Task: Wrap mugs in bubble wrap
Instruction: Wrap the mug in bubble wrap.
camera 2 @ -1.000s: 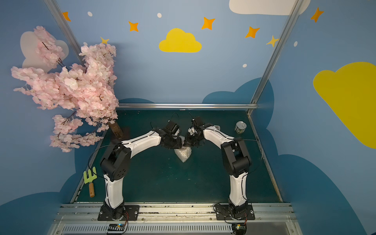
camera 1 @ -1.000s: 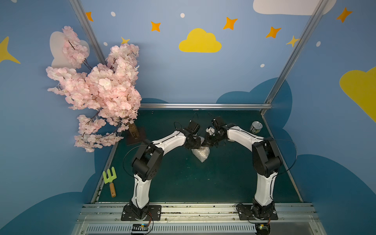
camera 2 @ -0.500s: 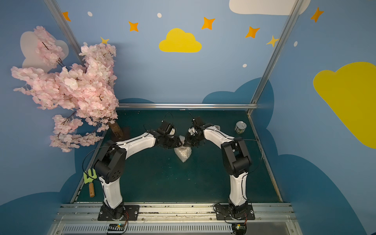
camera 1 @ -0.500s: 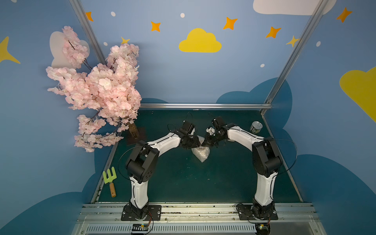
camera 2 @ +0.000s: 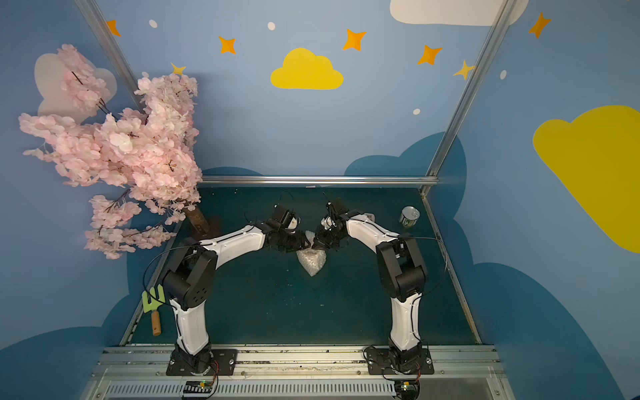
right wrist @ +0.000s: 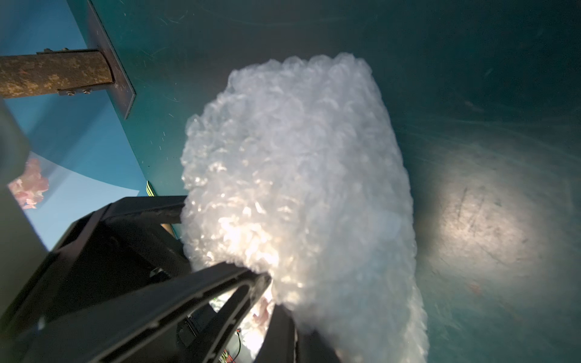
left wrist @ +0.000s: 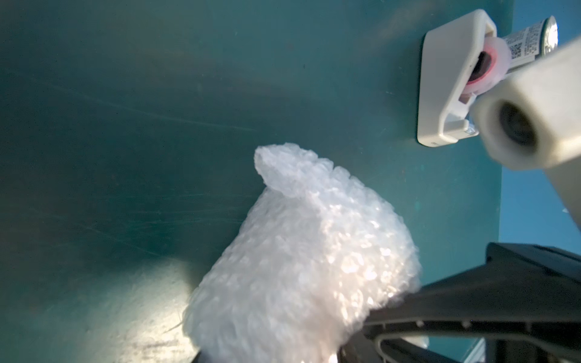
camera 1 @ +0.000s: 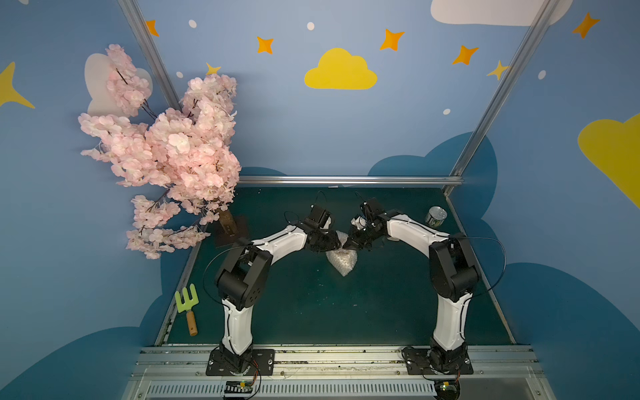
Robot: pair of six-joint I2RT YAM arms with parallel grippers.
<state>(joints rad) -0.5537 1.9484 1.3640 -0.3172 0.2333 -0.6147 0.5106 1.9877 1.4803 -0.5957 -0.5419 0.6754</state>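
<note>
a dark green table [camera 1: 311,311] seen from above; two white-and-black arms reach in from 6 o'clock and meet just past the centre. between them a lumpy, whitish bundle of wrap [camera 1: 341,258] rests on the table near the centre, its narrow end toward 6 o'clock. the mug is hidden; nothing of it shows clearly through the bubbles. the left gripper [camera 1: 333,244] meets the bundle's far end from 9 o'clock; in the left wrist view the wrap [left wrist: 308,251] fills the space between its half-parted jaws, one black finger [left wrist: 440,311] pressed to its side. the right gripper [camera 1: 349,243] comes from 3 o'clock, jaws nipped tight on a fold of wrap [right wrist: 298,188] at the same end. a tape dispenser [left wrist: 446,85] stands behind the right arm, toward 1 o'clock. a silver can [camera 1: 435,216] stands at 2 o'clock by the table edge. a pink blossom tree [camera 1: 166,152] stands at 10 o'clock; a green hand fork [camera 1: 187,301] lies at 8 o'clock.
</note>
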